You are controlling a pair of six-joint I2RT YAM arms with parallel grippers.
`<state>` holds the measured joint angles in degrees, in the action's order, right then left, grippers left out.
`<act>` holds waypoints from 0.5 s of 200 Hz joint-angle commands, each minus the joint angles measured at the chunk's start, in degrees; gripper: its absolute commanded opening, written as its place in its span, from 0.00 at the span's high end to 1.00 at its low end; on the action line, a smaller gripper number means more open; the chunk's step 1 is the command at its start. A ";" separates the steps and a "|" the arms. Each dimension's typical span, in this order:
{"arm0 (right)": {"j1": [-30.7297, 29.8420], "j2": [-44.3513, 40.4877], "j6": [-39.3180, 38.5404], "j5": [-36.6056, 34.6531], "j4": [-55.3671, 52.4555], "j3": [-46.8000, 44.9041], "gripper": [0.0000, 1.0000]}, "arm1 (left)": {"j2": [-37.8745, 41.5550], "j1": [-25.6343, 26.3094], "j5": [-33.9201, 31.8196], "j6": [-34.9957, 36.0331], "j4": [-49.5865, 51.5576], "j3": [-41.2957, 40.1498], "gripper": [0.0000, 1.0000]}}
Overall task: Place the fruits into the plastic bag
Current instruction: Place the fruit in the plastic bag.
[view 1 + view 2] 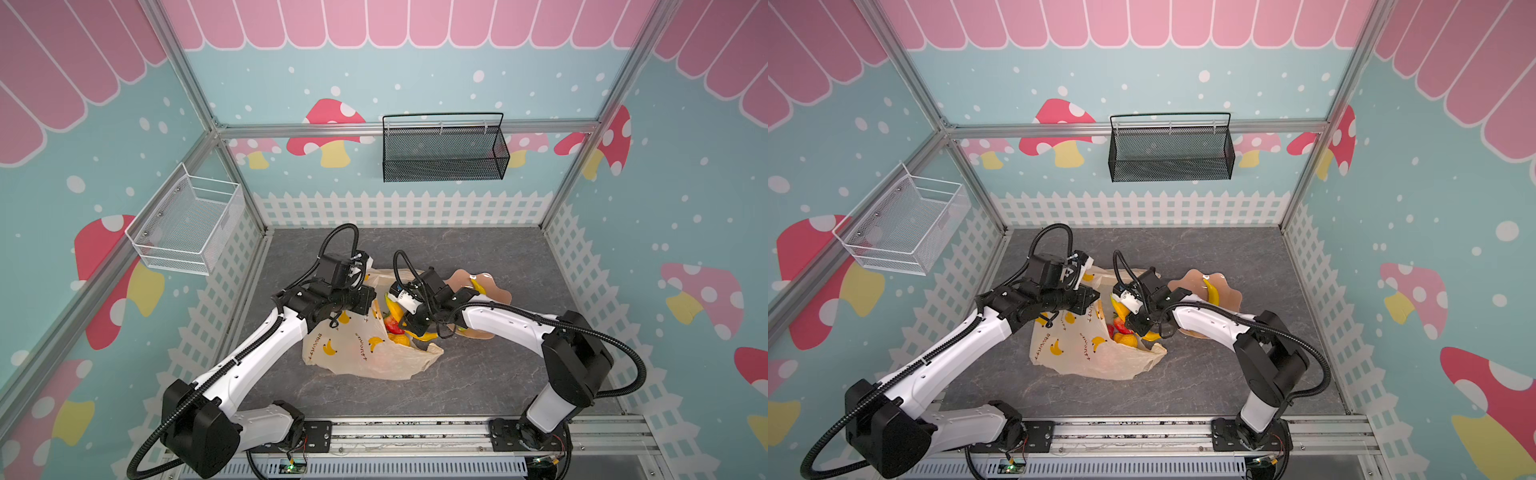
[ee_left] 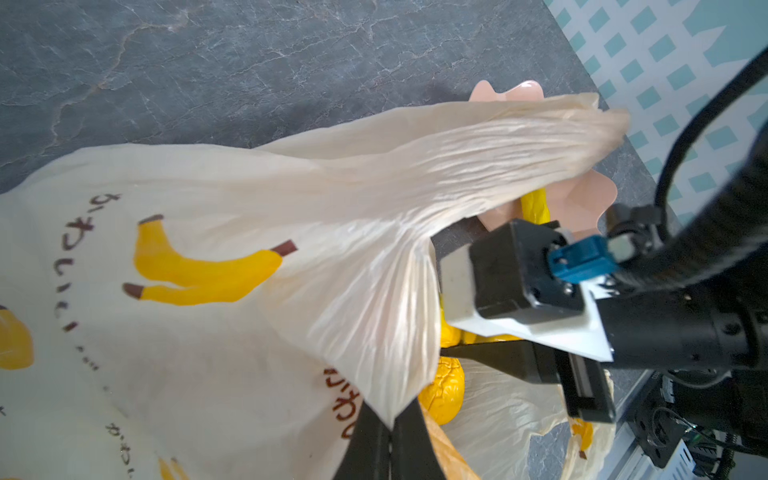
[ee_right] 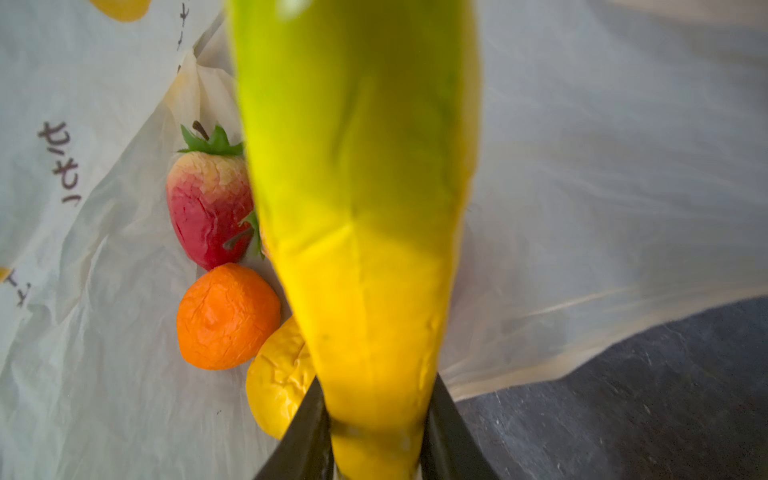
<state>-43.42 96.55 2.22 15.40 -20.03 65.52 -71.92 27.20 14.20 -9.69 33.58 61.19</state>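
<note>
Plastic bag [image 2: 187, 353]: handle pinched tight by left gripper [image 2: 390, 428]; right gripper [image 3: 376, 415] clamps banana [image 3: 357, 208] near bagged strawberry [image 3: 208, 208], tangerine [image 3: 226, 318].

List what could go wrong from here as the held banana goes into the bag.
1. The left gripper pinches only a thin fold of the plastic bag; if it slips, the mouth may collapse.
2. The banana in the right gripper hangs near the bag's rim, next to the table; released here, it might roll out.
3. It could also nudge the strawberry and tangerine outward.
</note>
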 commanded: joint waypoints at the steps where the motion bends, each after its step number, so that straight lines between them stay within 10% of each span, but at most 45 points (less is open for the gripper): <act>1: -0.74 2.17 1.20 2.52 1.79 2.92 0.82 | -0.50 0.48 1.02 -0.06 -0.18 1.61 1.00; 100: -0.97 8.02 11.49 10.78 6.05 5.91 0.82 | 0.03 0.75 0.13 0.19 -0.16 0.91 1.00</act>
<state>-43.99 103.31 10.63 22.87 -15.51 70.15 -71.96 27.79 14.37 -9.69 33.58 61.19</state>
